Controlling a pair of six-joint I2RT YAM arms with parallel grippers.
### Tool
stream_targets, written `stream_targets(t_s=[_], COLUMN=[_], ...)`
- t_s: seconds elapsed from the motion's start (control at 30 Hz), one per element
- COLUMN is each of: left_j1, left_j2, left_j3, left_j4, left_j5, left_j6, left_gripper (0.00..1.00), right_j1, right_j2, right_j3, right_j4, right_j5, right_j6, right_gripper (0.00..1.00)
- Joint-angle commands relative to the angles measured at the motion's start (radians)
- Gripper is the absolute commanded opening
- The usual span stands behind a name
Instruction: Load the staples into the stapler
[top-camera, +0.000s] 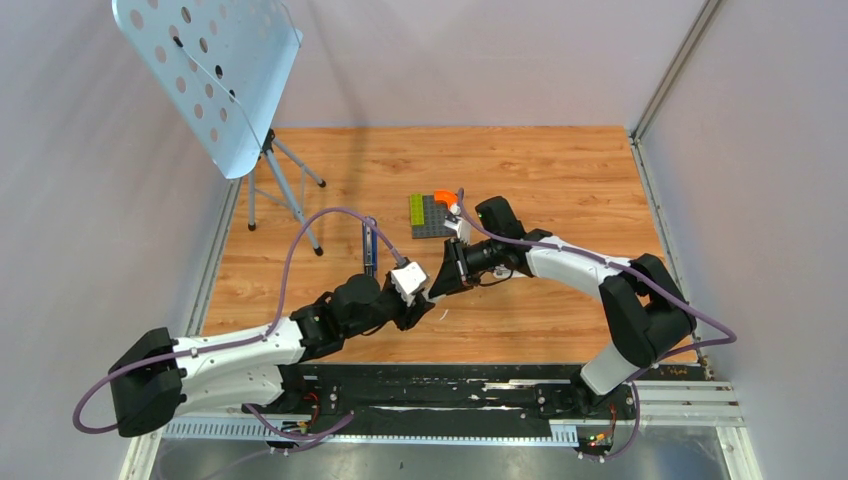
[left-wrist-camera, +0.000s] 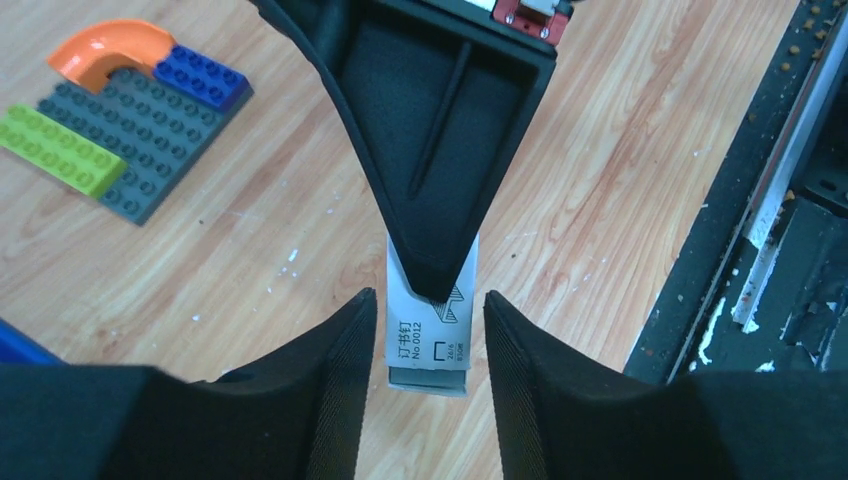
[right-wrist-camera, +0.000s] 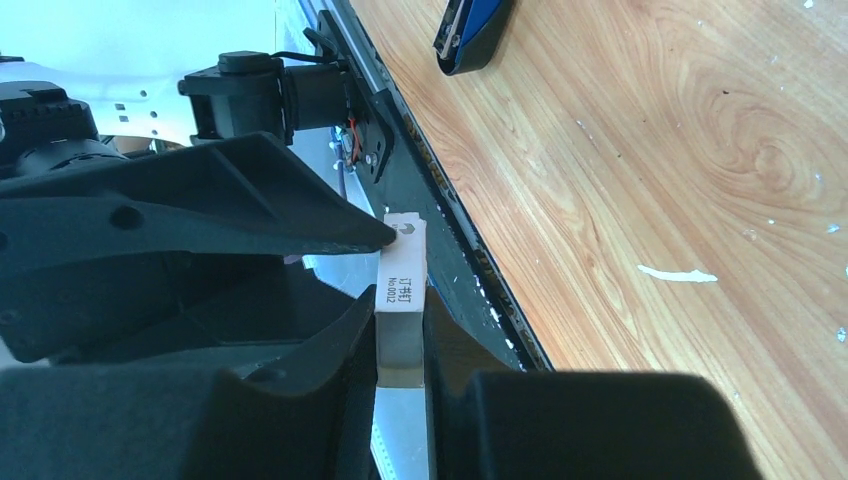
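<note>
The small white printed staples box (right-wrist-camera: 402, 290) is pinched between the fingers of my right gripper (right-wrist-camera: 402, 322), which is shut on it and holds it above the table. Its grey inner tray (left-wrist-camera: 428, 378) sticks out a little at one end. No loose staple strip shows. My left gripper (left-wrist-camera: 430, 298) is open, with a finger on each side of the box (left-wrist-camera: 425, 335) and a gap on both sides. The two grippers meet above the table's near middle (top-camera: 432, 285). The slim blue stapler (top-camera: 369, 248) lies on the wood behind the left gripper and also shows in the right wrist view (right-wrist-camera: 472, 30).
A grey block plate (top-camera: 430, 215) with green, blue and orange pieces lies behind the right gripper and also shows in the left wrist view (left-wrist-camera: 120, 135). A perforated music stand (top-camera: 210, 70) stands at the back left. A small white sliver (right-wrist-camera: 678, 272) lies on the wood. The black rail (top-camera: 450, 385) runs along the near edge.
</note>
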Motion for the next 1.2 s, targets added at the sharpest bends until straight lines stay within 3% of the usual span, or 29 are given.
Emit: stream_targets(t_s=[0.0, 0.2, 0.27, 0.63, 1.17], left_j1=[-0.009, -0.008, -0.008, -0.009, -0.012], left_j2=[-0.051, -0.117, -0.143, -0.204, -0.119], left_j3=[0.021, 0.067, 0.065, -0.033, 0.005], left_j4=[-0.040, -0.203, -0.231, -0.103, -0.101], left_j5=[-0.027, -0.041, -0.046, 0.141, 0.052], left_j6=[0.009, -0.026, -0.040, 0.135, 0.206], left_gripper=[0.49, 0.72, 0.75, 0.75, 0.71], right_j1=[0.010, -0.014, -0.022, -0.024, -0.023], right_j2=[-0.006, -0.040, -0.056, -0.112, -0.134], right_j3=[0.002, -0.023, -0.032, -0.055, -0.059], right_j4=[0.022, 0.026, 0.031, 0.022, 0.024], right_j5=[0.001, -0.010, -0.017, -0.051, -0.053], right_j6=[0.005, -0.003, -0.003, -0.027, -0.027], right_gripper=[0.16, 0.16, 0.16, 0.16, 0.16])
